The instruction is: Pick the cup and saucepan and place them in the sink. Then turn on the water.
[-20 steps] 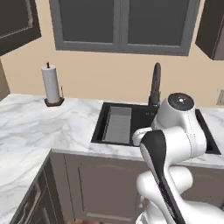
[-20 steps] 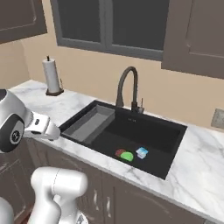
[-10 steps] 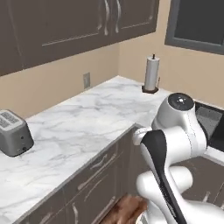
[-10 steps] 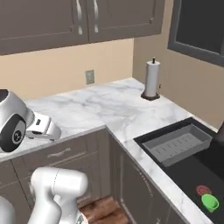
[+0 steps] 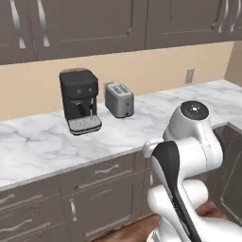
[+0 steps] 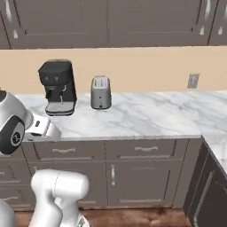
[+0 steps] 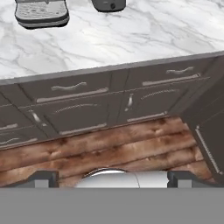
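Observation:
The cup, the saucepan, the sink and the water are out of view. My gripper (image 7: 113, 177) is open, its two dark fingertips (image 7: 43, 177) far apart with nothing between them. It hangs low and looks down over the wooden floor (image 7: 109, 146) toward the grey cabinet fronts (image 7: 87, 105) under a white marble counter (image 7: 144, 37). My white arm (image 5: 189, 142) is folded up in front of that counter.
A black coffee machine (image 5: 80, 101) and a grey toaster (image 5: 119, 99) stand on the marble counter (image 5: 142, 123) against the beige wall. A wall outlet (image 6: 193, 81) sits to the right. The counter turns a corner at the right (image 6: 217, 137). Dark upper cabinets (image 6: 111, 22) hang above.
The whole picture has shifted: the base has turned left, away from the sink. Sink, faucet and paper towel roll have left the views; coffee machine and toaster came in. The gripper stays open.

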